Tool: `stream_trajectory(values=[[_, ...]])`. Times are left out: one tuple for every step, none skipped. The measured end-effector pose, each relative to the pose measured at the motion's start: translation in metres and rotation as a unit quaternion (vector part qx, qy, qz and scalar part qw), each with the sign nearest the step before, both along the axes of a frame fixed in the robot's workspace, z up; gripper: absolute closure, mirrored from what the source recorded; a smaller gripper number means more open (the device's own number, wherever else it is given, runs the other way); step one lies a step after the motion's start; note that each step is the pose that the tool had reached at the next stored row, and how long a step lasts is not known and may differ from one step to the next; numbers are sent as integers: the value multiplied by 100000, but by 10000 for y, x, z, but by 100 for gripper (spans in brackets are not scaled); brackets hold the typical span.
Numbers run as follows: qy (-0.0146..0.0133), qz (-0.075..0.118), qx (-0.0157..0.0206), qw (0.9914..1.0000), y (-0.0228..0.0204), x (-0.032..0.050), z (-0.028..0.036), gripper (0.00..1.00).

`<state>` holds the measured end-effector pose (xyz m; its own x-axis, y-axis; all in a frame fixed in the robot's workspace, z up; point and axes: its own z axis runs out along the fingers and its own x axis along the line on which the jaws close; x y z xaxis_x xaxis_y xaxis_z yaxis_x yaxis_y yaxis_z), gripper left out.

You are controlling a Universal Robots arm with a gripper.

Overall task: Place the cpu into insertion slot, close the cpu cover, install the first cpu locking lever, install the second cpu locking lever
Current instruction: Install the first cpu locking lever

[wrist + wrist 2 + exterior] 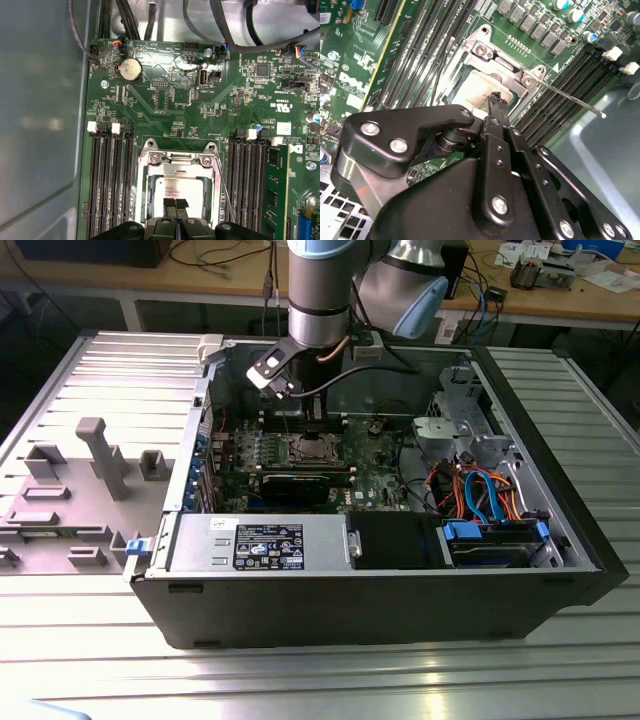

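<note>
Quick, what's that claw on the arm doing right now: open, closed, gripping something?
Gripper: shut, its fingertips pressed together with nothing between them, just above the cpu.

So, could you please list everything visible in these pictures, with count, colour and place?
computer case: one, black, open, on ribbed metal table
circuit board: one, green, inside the case
insertion slot: one, silvery rim, middle of the board
cpu: one, silvery-grey, seated in the slot
cpu cover: one, silvery frame, lying around the cpu
locking levers: two, thin metal rods, sticking out free either side of the slot
memory slots: two banks, black, either side of the slot
coin battery: one, silvery, on the board
cables: several, blue and orange, exterior view's right
arm: one, grey, above the case
gripper: one, black, shut, tips over the cpu
</note>
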<state>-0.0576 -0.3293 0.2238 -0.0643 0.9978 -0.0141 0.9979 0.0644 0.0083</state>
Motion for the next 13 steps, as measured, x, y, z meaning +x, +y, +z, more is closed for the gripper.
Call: stream_trajectory(values=[[-1, 1, 1, 100000, 0, 0, 18, 89], [-3, 1, 4, 100000, 0, 0, 37, 89], [4, -1, -1, 100000, 0, 0, 51, 89], [2, 1, -2, 100000, 0, 0, 71, 89], [0, 2, 2, 100000, 0, 0, 92, 89], [0, 2, 2, 100000, 0, 0, 110, 89], [2, 2, -3, 100000, 0, 0, 134, 89], [2, 4, -5, 100000, 0, 0, 152, 89], [-1, 1, -6, 100000, 0, 0, 188, 89], [3, 0, -15, 100000, 0, 0, 208, 89], [-1, 0, -19, 100000, 0, 0, 224, 89], [0, 2, -23, 100000, 0, 0, 245, 89], [7, 1, -31, 100000, 0, 0, 268, 89]])
